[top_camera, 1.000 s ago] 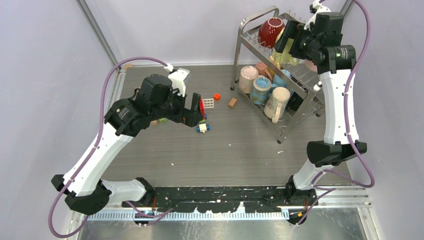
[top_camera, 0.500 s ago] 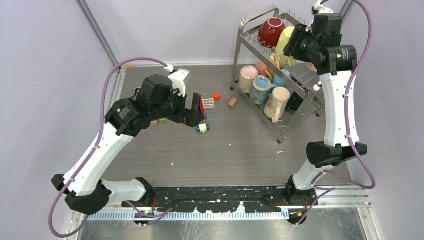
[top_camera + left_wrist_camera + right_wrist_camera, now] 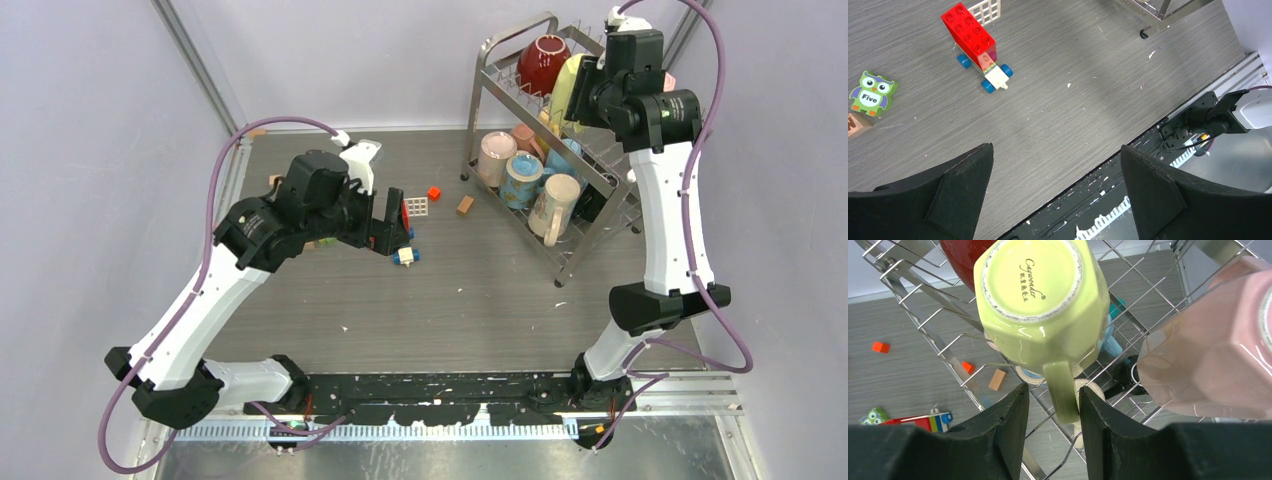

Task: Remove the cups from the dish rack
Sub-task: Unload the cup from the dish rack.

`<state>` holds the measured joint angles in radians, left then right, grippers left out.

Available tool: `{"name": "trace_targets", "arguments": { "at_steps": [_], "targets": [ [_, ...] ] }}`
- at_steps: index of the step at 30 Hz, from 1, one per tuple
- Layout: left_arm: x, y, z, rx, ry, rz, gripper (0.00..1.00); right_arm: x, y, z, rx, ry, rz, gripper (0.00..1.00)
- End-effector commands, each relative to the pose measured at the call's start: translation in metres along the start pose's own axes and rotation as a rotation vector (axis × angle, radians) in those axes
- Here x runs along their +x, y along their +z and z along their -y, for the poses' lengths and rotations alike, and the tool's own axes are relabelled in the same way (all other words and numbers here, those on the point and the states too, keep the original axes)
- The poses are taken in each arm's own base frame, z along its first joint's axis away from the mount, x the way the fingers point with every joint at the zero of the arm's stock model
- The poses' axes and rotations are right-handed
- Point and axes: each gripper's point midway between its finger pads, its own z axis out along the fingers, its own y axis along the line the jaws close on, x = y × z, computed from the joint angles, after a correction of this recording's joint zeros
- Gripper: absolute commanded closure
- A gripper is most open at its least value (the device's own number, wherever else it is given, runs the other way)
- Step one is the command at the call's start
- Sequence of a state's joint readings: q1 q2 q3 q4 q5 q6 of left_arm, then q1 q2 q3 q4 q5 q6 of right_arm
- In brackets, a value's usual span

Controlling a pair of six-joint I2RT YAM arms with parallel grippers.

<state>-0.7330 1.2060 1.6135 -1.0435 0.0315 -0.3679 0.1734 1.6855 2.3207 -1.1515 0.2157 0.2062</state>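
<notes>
Right gripper [image 3: 1053, 390] straddles yellow mug [image 3: 1040, 295] handle on rack [image 3: 923, 315] upper tier, touching one side; grip can't tell. Left gripper [image 3: 1055, 155] wide open over table [image 3: 1073, 100].

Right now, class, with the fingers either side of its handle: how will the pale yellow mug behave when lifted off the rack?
The pale yellow mug looks glossy, so probably slippery. Held by the thin handle alone, it may swing. Ceramic among dish rack wires, likely to chip if knocked.

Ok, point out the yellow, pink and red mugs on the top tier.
yellow mug [image 3: 1040, 295]: right wrist view, on its upturned base.
pink mug [image 3: 1208, 355]: right wrist view, on its side.
red mug [image 3: 960, 252]: right wrist view, on its side.
</notes>
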Motion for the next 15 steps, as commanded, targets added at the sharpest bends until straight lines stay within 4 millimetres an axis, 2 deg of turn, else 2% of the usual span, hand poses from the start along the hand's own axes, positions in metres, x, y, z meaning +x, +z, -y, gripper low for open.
{"name": "trace_targets", "arguments": {
  "at_steps": [1, 6, 10, 15],
  "targets": [
    [-0.008, 0.001, 0.007, 0.031, -0.009, 0.031, 0.0, -0.011, -0.003, 0.006, 0.04, -0.03, 0.038, 0.54],
    [-0.009, 0.002, 0.007, 0.031, -0.009, 0.031, 0.0, -0.01, 0.007, 0.007, 0.055, -0.047, 0.027, 0.58],
    [-0.009, 0.002, 0.007, 0.029, -0.01, 0.034, 0.0, -0.014, 0.007, 0.006, 0.049, -0.048, 0.038, 0.65],
    [-0.01, 0.003, 0.006, 0.026, -0.016, 0.039, 0.0, -0.017, 0.004, 0.003, 0.047, -0.05, 0.049, 0.83]
  ]
}}
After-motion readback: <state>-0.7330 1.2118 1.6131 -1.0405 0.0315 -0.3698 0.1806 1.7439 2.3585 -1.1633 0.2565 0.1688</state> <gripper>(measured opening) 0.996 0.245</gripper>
